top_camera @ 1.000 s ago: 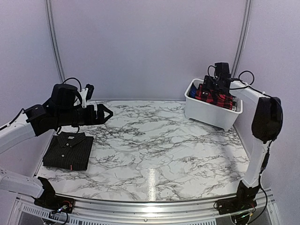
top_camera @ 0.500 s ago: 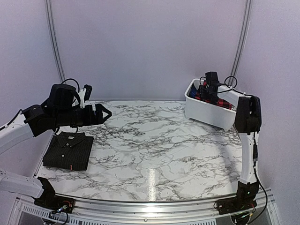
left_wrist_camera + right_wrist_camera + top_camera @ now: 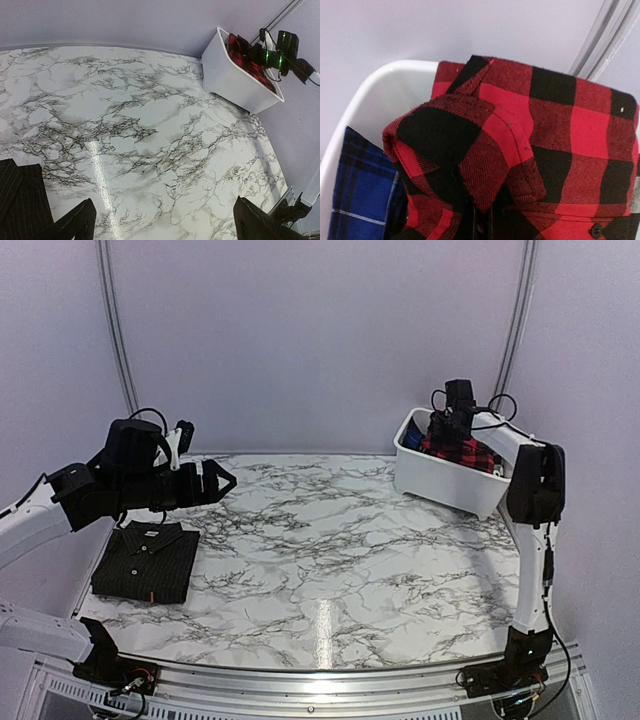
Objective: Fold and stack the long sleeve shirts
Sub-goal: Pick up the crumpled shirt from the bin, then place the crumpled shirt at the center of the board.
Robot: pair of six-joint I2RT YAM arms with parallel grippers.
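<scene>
**Top view.** Left gripper (image 3: 218, 482) poised above the marble bench (image 3: 330, 540), its 2 fingers spread wide with nothing between them, aimed toward the far right corner. Below and behind this gripper, on its left side: black pinstriped shirt (image 3: 143, 560), folded flat into a rectangle on the bench, collar toward the back wall, small red tag (image 3: 148, 597) at the near hem. Right gripper (image 3: 452, 428) pointed down into the white bin (image 3: 440, 480) at the far right of the bench, clamped tight on the red-and-black flannel shirt (image 3: 468, 452). Fabric bunched upward to this gripper, the rest heaped inside the bin beneath it.

**Left wrist view.** 2 dark fingertips (image 3: 75, 222) at the bottom edge, wide apart over bare marble. Corner of the black pinstriped shirt just beside the left one. White bin far ahead and to the right, well apart from the left gripper, with red check showing over its rim.

**Right wrist view.** Directly beneath the right gripper: a raised fold of the red-and-black flannel shirt, filling most of the frame, with 1 dark button (image 3: 594, 230) at lower right. To the left of that fold and lower in the white bin: blue plaid fabric (image 3: 360, 200), against the bin's curved wall.
</scene>
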